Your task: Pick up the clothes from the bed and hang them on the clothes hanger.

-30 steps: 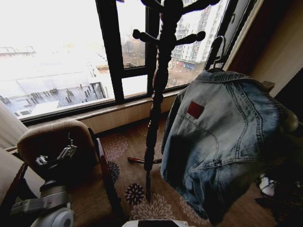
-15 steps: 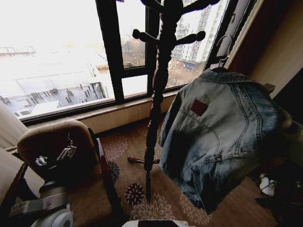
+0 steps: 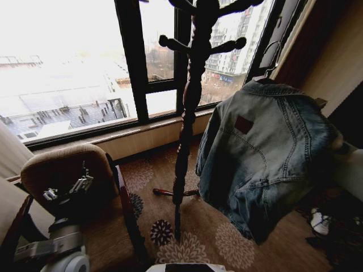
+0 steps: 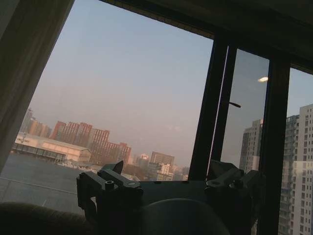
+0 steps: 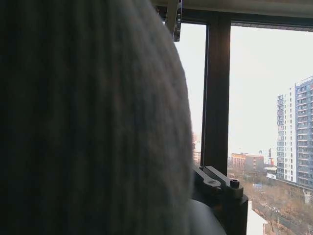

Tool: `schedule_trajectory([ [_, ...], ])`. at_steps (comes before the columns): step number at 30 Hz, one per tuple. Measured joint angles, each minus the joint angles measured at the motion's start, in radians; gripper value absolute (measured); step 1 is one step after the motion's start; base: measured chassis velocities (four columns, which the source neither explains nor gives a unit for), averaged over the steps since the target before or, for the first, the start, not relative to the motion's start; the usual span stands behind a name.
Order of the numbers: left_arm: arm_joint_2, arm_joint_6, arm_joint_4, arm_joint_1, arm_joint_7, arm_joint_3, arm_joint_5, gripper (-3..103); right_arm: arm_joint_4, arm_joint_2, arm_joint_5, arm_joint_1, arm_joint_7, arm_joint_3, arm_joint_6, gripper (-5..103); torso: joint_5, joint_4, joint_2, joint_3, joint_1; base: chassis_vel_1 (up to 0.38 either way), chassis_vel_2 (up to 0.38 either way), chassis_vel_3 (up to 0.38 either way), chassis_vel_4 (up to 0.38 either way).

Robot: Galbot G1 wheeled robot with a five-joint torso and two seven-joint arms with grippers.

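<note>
Dark turned-wood coat stand [image 3: 190, 107] upright by the big black-framed window [image 3: 136, 62], padded brown armchair [image 3: 74, 170] low on the left, floral patterned carpet [image 3: 170, 226] underfoot, grey city high-rises [image 3: 227, 51] outside the glass

A: What colour is the jacket [image 3: 266, 153]?
B: Faded light blue denim, with a dark red patch [image 3: 244, 124] at its twelve o'clock.
A: And the carpet [image 3: 187, 238]?
B: Brown, patterned with pale flowers. The coat stand [image 3: 190, 102] is dark wood.
</note>
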Motion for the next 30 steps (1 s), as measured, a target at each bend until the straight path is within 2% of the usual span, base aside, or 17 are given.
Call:
schedule_trajectory([
  [7, -0.004, -0.002, 0.007, 0.003, 0.001, -0.006, 0.0, 100, -0.048, 0.098, -0.011, 0.066, -0.022, -0.058, 0.011, 21, 0.0001, 0.0002, 0.0, 0.0, 0.0, 0.0, 0.0, 0.0, 0.0],
  [16, -0.02, -0.002, 0.029, -0.007, 0.002, -0.01, 0.01, 100, -0.095, 0.191, -0.022, 0.28, 0.001, -0.277, -0.015, 21, -0.0002, 0.0004, 0.0, 0.0, 0.0, 0.0, 0.0, 0.0, 0.0],
  [23, -0.022, -0.003, 0.037, -0.016, 0.003, -0.013, 0.01, 100, -0.056, 0.208, -0.029, 0.33, 0.028, -0.329, -0.041, 21, -0.0003, 0.0003, 0.0, 0.0, 0.0, 0.0, 0.0, 0.0, 0.0],
  [30, -0.022, -0.004, 0.038, -0.021, 0.005, -0.01, 0.008, 100, 0.03, 0.169, -0.024, 0.343, 0.079, -0.327, -0.109, 21, 0.0001, -0.0001, 0.0, 0.0, 0.0, 0.0, 0.0, 0.0, 0.0],
])
